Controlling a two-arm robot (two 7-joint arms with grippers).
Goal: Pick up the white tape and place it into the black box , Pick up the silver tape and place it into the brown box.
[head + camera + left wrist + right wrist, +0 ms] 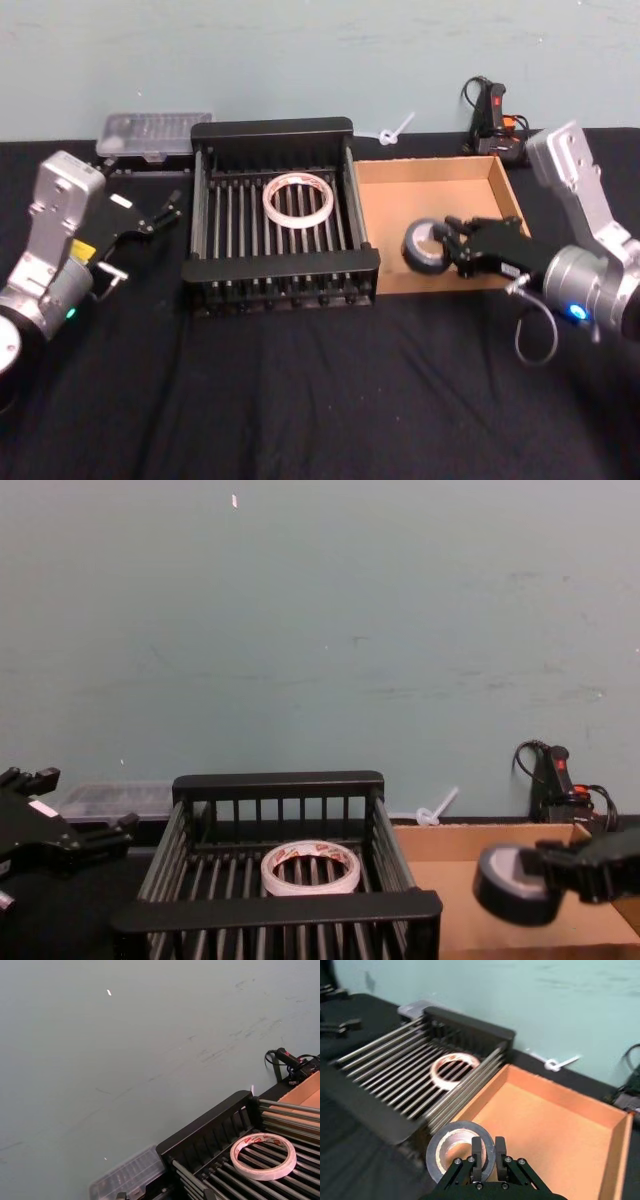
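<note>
Head view: right pincer (447, 243) clamped on the silver tape (426, 246), held over the brown box (470, 171) near corner. White tape (297, 199) lies flat in black box (272, 130). Left pincer (160, 212) apart, parked beside it.

— Where is the white tape (297, 199)?
— Flat on the barred floor of the black box (270, 132), near the middle; its inner core carries red print.
— And the silver tape (424, 247)?
— A thick grey roll with a pale core, tilted on edge, held above the brown box (430, 170), over its near left corner.
</note>
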